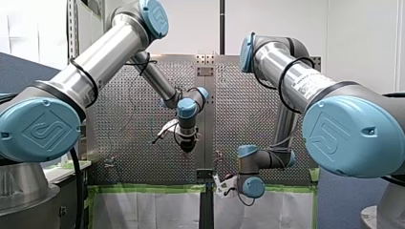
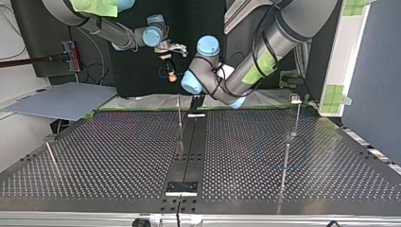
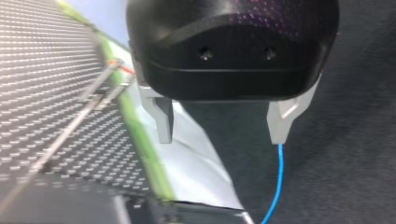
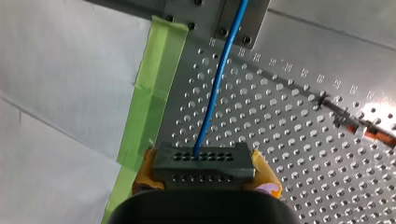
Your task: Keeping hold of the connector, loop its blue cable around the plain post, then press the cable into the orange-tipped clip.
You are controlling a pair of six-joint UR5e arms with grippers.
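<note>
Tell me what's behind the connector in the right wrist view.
Perforated table and green tape; the blue cable runs from the connector across them. The patch behind it is hidden.

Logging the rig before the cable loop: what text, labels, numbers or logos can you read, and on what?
Label on my right arm's silver tube, front view: too blurred to read.
Embossed logo on the blue joint cap: a sign, no legible letters.
Tiny marks along the perforated table's holes, right wrist view: too small to read.
Nothing else legible.
</note>
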